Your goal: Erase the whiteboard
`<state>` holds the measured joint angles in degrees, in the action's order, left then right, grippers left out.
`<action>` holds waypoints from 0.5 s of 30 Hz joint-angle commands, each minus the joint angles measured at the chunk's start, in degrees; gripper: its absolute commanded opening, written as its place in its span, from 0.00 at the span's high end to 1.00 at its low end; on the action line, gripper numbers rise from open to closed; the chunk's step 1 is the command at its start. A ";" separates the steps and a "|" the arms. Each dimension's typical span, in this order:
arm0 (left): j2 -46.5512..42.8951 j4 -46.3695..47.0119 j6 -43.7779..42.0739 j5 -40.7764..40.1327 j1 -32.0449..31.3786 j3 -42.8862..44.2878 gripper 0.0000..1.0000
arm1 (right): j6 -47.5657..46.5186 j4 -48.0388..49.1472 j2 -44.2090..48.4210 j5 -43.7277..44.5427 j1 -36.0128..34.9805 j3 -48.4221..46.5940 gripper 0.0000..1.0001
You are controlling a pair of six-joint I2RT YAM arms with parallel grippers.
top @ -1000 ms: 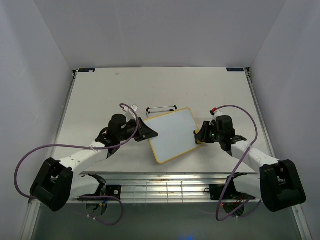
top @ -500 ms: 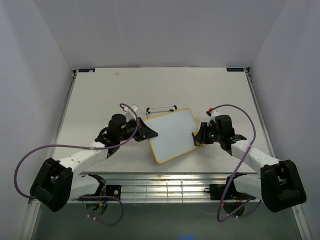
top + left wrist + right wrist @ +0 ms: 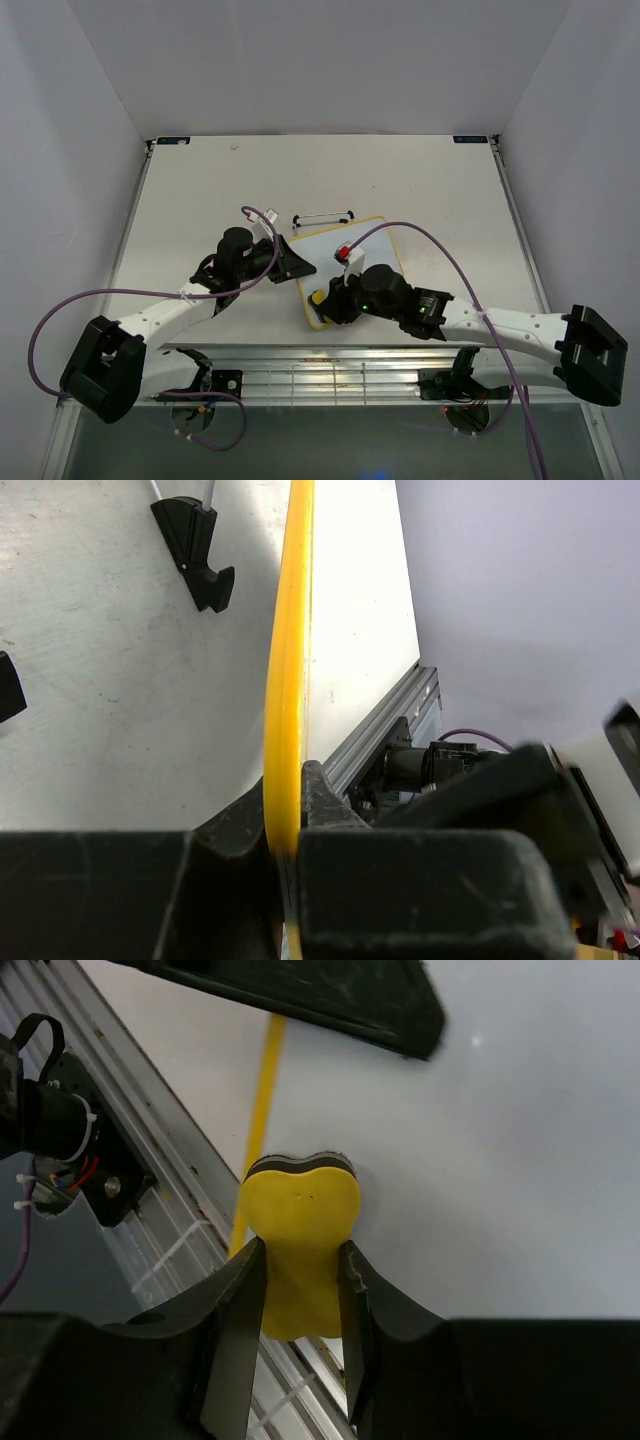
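The whiteboard (image 3: pixel 335 255) lies tilted on the table, a white surface in a thin yellow frame, with no writing showing. My left gripper (image 3: pixel 300 268) is shut on its left edge; in the left wrist view the yellow frame (image 3: pixel 290 660) runs between the jaws of this gripper (image 3: pixel 285 780). My right gripper (image 3: pixel 324 303) reaches across the board to its near left corner. It is shut on a yellow sponge eraser (image 3: pixel 300 1205), squeezed at the waist between its fingers (image 3: pixel 300 1250). The eraser's tip rests on the white surface (image 3: pixel 480 1160) beside the frame (image 3: pixel 262 1100).
A thin silver wire stand (image 3: pixel 322 217) with black ends lies just behind the board, its foot (image 3: pixel 195 550) left of the frame. The aluminium rail (image 3: pixel 330 375) at the table's near edge runs right below the eraser. Purple cables loop over both arms.
My right arm has swept from the board's right edge across to its near left corner, carrying the eraser. The left arm and the board have not moved.
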<state>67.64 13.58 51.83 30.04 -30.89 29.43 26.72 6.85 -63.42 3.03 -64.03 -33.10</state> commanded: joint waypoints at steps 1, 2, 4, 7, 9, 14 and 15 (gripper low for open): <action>-1.10 2.76 1.95 4.59 -1.62 3.26 1.00 | 1.76 -0.34 -4.95 4.87 -5.39 -5.02 0.92; -1.10 2.76 2.04 4.50 -1.62 3.26 1.00 | 1.41 -0.61 -6.01 5.32 -6.45 -6.09 0.92; -1.10 2.76 2.13 4.50 -1.62 3.53 1.00 | 0.79 -1.49 -8.64 5.76 -8.56 -7.67 0.92; -1.37 2.76 2.04 4.50 -1.62 3.44 1.00 | 0.96 0.00 -10.06 3.23 -9.71 -8.56 0.92; -1.37 2.76 1.96 4.50 -1.62 3.35 1.00 | 1.23 3.14 -9.19 0.15 -9.80 -8.03 0.92; -1.37 2.76 1.69 4.24 -1.62 2.92 1.00 | 0.97 4.31 -2.53 -4.35 -9.80 -7.50 0.92; -1.37 2.76 1.69 3.89 -1.62 2.91 1.00 | 0.70 3.27 -1.11 -3.56 -9.71 -8.03 0.92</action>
<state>67.68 13.30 51.79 31.55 -32.03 29.65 27.51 8.49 -69.54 1.26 -73.45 -40.69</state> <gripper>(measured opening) 0.153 0.373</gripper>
